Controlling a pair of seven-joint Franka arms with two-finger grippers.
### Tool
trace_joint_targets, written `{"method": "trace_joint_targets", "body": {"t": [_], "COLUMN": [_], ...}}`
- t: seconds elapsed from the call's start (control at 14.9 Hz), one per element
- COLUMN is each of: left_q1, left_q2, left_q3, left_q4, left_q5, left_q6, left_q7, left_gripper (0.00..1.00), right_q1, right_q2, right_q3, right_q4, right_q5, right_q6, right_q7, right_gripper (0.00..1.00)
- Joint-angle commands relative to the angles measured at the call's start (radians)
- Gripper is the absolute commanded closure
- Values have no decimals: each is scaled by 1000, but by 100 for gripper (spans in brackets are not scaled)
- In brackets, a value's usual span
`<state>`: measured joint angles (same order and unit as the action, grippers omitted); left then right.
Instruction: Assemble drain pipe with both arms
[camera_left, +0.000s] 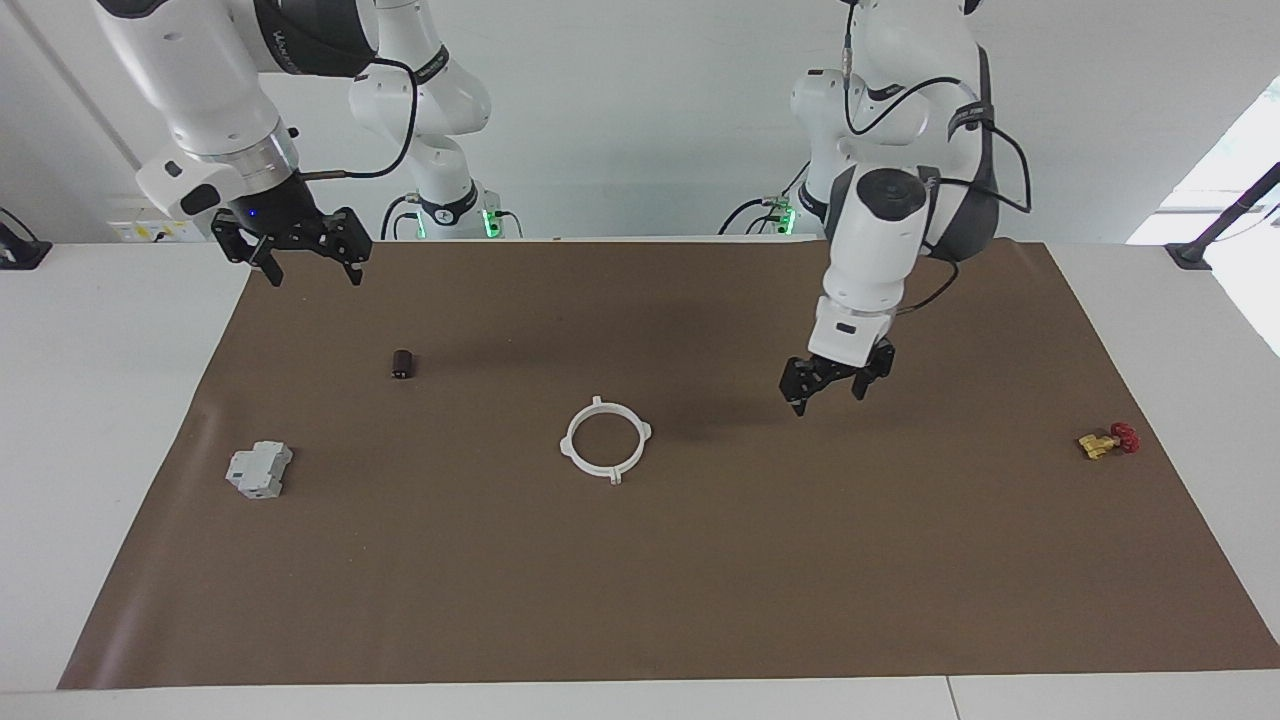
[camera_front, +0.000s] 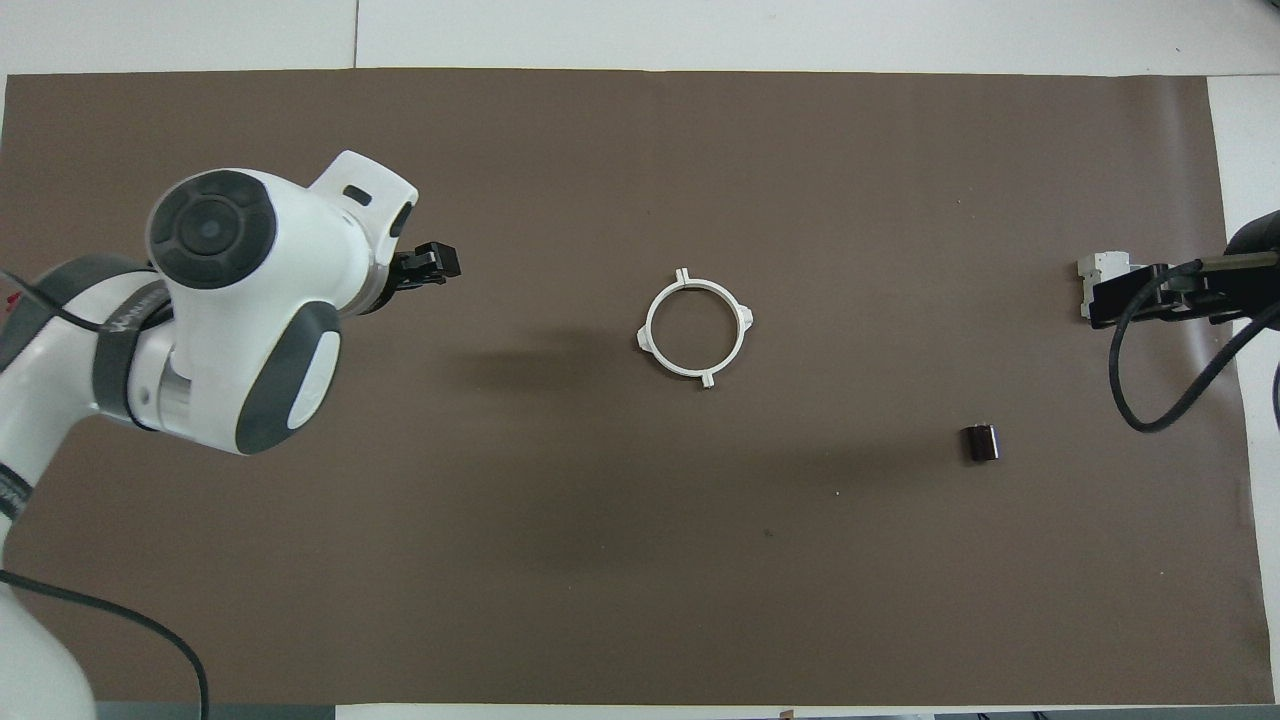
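The drain pipe (camera_left: 606, 440) lies flat on the brown mat as one joined white ring with four lugs; it also shows in the overhead view (camera_front: 695, 325). My left gripper (camera_left: 828, 398) hangs open and empty well above the mat, beside the ring toward the left arm's end and apart from it. In the overhead view the left gripper (camera_front: 437, 265) pokes out from under the arm's wrist. My right gripper (camera_left: 315, 278) is open and empty, held high near the mat's short edge at the right arm's end. In the overhead view the right gripper (camera_front: 1140, 300) partly covers the grey block.
A grey boxy block (camera_left: 259, 470) sits at the right arm's end, also seen from overhead (camera_front: 1098, 268). A small dark cylinder (camera_left: 402, 363) lies nearer to the robots than it, also in the overhead view (camera_front: 981, 442). A red-and-yellow valve (camera_left: 1108, 440) sits at the left arm's end.
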<state>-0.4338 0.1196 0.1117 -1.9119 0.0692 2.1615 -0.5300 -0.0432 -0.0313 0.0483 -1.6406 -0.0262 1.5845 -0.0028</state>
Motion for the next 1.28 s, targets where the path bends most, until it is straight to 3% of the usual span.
{"method": "trace_joint_targets", "body": {"t": [0.0,0.2,0.54,0.94,1.21], "left_q1": [87,182,257,322,351], "left_q2": [-101,-169,-175,-114,-86], "left_q3": [-7,-4,-1,0,2], "left_q4": [-39,-1,138,362,402], "left_q5": [-37,-74,-74,-74,-95], "left_q6": [-60,-194,-428,-624,-680], "left_q7": [126,328,416,551,553], "left_gripper": [0,0,0,0,0], "right_q1": [-15,-23,-40,-40,-38], "right_q2": [-1,-7,-7,-6,-6], "right_q3": [10,7,8,10,13], "right_q4": [16,40,45,45,47], "right_q5": [-6,-6,2,5,6], "right_q6": [-21,-63,-69,-60,-58], "right_q7": [-22,-22,-20,-20,-16], "right_gripper": [0,0,0,0,0]}}
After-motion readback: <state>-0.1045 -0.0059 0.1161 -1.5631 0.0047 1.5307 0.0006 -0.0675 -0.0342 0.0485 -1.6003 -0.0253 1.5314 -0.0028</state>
